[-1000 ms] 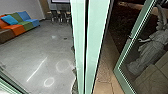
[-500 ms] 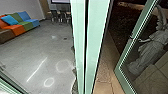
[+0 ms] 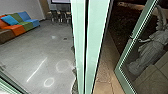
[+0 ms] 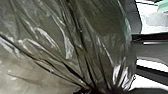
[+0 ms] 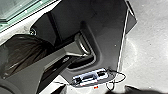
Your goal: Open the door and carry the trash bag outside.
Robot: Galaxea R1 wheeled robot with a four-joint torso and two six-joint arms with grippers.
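The trash bag (image 4: pixel 50 47), a thin, dark olive-brown plastic sack with a glossy, partly see-through skin, is bulging and creased, its long folds converging on a dark, tight gather; bright highlights follow the creases. It lies close before the left wrist camera and, in the right wrist view, beside the robot's dark body plate; its exact place relative to the tall, pale green door post (image 3: pixel 96 45), the landmark here, cannot be told. To the left of the post are a smooth grey concrete floor (image 3: pixel 37 53) and, well apart from it, a low sofa (image 3: pixel 17 29) in brown, orange, green and blue blocks, bearing a bright blue cushion (image 3: pixel 9 20). To the right of the post are tan paving (image 3: pixel 102 87) and a glass door (image 3: pixel 128 53) with a green frame, standing open at an angle; a pale stone statue (image 3: pixel 150 53) shows through its pane. The gather is partly lost in black at the edge of the left wrist view, and the bag's far side is cut off; in the right wrist view, robot parts cover some of it. How far the left gripper and the right gripper are open, and whether either has hold of the bag, cannot be told.
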